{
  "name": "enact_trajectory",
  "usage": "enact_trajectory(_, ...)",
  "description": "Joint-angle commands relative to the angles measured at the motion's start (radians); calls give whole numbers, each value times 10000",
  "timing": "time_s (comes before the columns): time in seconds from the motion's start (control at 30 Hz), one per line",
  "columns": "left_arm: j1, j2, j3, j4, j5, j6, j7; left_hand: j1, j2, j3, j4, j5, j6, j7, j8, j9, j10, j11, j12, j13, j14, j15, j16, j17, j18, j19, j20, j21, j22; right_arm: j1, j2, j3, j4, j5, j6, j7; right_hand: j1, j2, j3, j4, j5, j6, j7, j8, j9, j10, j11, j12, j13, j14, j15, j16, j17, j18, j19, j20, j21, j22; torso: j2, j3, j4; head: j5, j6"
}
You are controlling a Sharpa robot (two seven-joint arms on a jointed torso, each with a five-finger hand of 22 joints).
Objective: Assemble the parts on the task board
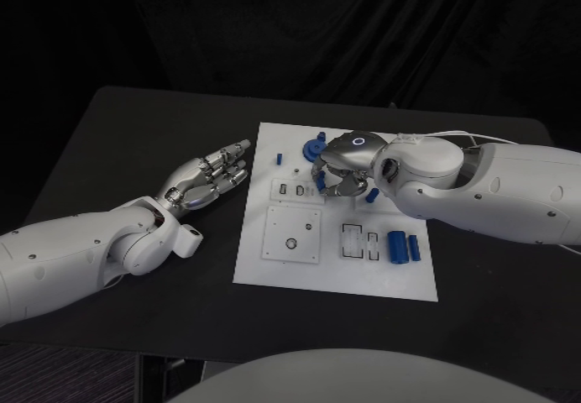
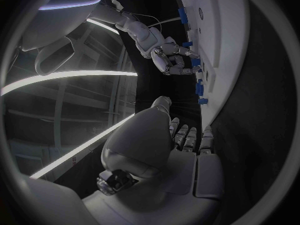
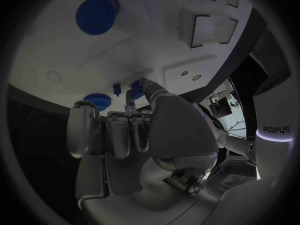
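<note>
The right robot hand (image 1: 340, 180) pinches a small blue part (image 3: 135, 90) low over the board (image 1: 290, 273), likely mid-insertion; next the hand opens and leaves it on the board. The left robot hand (image 1: 210, 180) hovers empty, fingers loosely apart, over the table (image 1: 121, 134).

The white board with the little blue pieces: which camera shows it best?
The head view: the whole task board lies in sight from above, with the right hand over it. The right wrist view shows a close patch; the left wrist view shows it edge-on.
</note>
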Motion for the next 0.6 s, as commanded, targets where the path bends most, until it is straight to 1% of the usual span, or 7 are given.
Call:
enact_trajectory(0.03,-23,11,7,14,22,114,984,-59,8,77,9,-36,-4,62,-8,-6,-9,60,29,1,-4,75,-37,-9,-152,10,40,-60,-17,-30,1,2,-2,-89,100,-83,-88,-71,-4,58,27,-244,1,-204,-78,1042,52,26,2631,943,55,-62,2449,-17,-87,17,-88,1929,3,0,0,2,-1)
enact_trajectory(0.37,-29,-2,7,20,22,103,1001,-66,3,89,9,-50,-13,67,-9,-7,-17,57,27,-1,-4,74,-37,-9,-153,10,39,-60,-17,-33,-25,2,-3,-89,-45,-117,-205,-312,-103,284,21,-1341,-9,-1036,-611,1042,49,26,2631,904,55,-147,2374,7,-142,19,-229,1895,3,2,-3,30,-1)
enact_trajectory(0.47,-30,-29,7,45,22,38,1044,-73,-20,140,-6,-49,0,180,-7,-5,-139,-115,2,-30,-4,-9,-37,-9,-109,10,20,-60,-17,-33,-73,2,14,-89,-310,-59,-250,-484,-276,559,42,-2037,-66,-1125,-989,1042,4,26,2631,903,31,-151,2371,9,-137,-3,-241,1896,5,1,-1,64,-1)
enact_trajectory(0.5,-31,-45,7,61,22,1,1069,-76,-29,157,-11,-49,5,216,-6,-5,-165,-173,-2,-35,-4,-34,-37,-9,-88,10,17,-60,-17,-33,-110,2,39,-89,-490,-14,-189,-694,-486,982,89,-2533,-98,-1116,-1342,1042,-16,26,2631,904,-1,-150,2372,7,-135,-20,-251,1897,4,1,0,75,-1)
enact_trajectory(0.53,-31,-53,7,69,22,-19,1081,-79,-39,169,-15,-49,8,244,-5,-4,-185,-218,-5,-39,-4,-56,-37,-9,-70,10,17,-60,-17,-32,-132,2,55,-89,-593,13,-182,-724,-514,1033,89,-2623,-102,-1132,-1405,1042,-21,26,2631,904,3,-150,2372,7,-133,-25,-247,1898,5,3,-2,79,-1)
enact_trajectory(0.57,-31,-66,7,87,22,-55,1102,-82,-51,190,-21,-42,15,279,-3,-3,-233,-283,-13,-50,-4,-93,-37,-9,-40,10,13,-60,-17,-32,-171,2,86,-89,-785,60,-28,-862,-659,1404,115,-3194,-140,-1160,-1861,1042,-50,26,2631,904,-17,-152,2371,7,-130,-45,-250,1900,3,2,-2,75,-1)
enact_trajectory(0.6,-31,-77,7,104,22,-84,1117,-84,-58,206,-24,-40,21,298,-2,-3,-266,-336,-19,-57,-4,-114,-37,-9,-20,11,15,-60,-17,-31,-204,2,114,-89,-950,104,106,-956,-778,1726,155,-3560,-164,-1165,-2145,1042,-61,26,2631,906,-52,-148,2374,1,-126,-45,-247,1902,4,3,-3,74,-1)
